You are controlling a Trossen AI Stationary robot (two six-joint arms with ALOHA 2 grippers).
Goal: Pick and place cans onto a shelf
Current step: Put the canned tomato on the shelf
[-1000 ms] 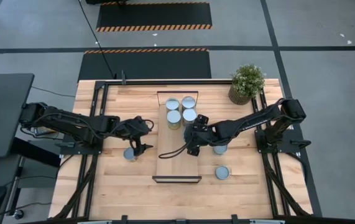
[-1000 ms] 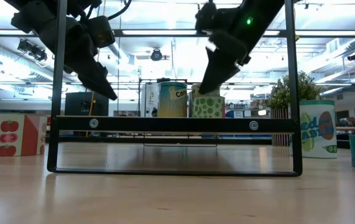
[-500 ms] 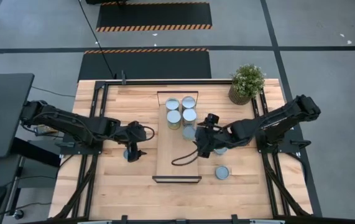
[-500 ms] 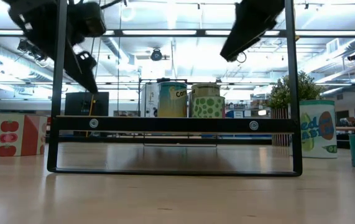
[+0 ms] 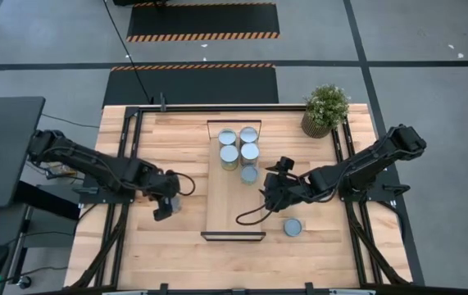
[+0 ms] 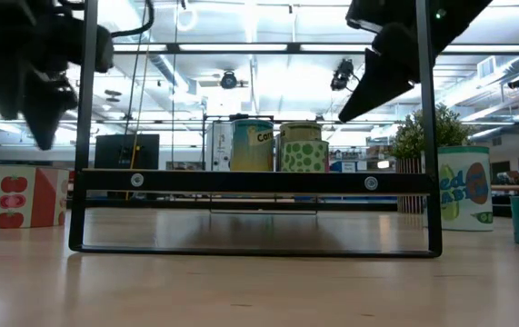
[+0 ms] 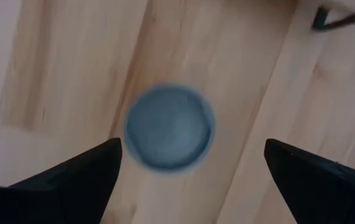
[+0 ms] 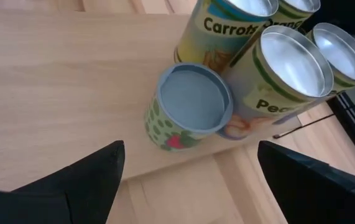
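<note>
Five cans stood on the shelf (image 5: 217, 192) in the high view: four in a tight two-by-two block at its far end, and a fifth can (image 5: 249, 174) just in front of that block on the right-hand side. The right wrist view showed this fifth one as a green-spotted can (image 8: 189, 109) with a grey-blue top, touching or nearly touching a can marked "Carrots" (image 8: 224, 28) and another silver-topped can (image 8: 286, 68) behind it.

The right gripper (image 5: 271, 190) hung above the counter (image 5: 160, 139) at the shelf's right edge, near the spotted can but apart from it, its fingers (image 8: 71, 180) spread wide and holding nothing. Another can (image 5: 293, 227) sat on the counter close to that gripper, off the shelf, and one more (image 5: 289, 197) was largely hidden beneath the right arm.

The left gripper (image 5: 163, 206) hovered over the counter to the left of the shelf, directly above a lone can (image 7: 169, 127) whose round blue-grey top showed between its spread fingers (image 7: 78, 174); they were not touching it.

A potted plant (image 5: 325, 109) stood at the far right corner of the counter.
</note>
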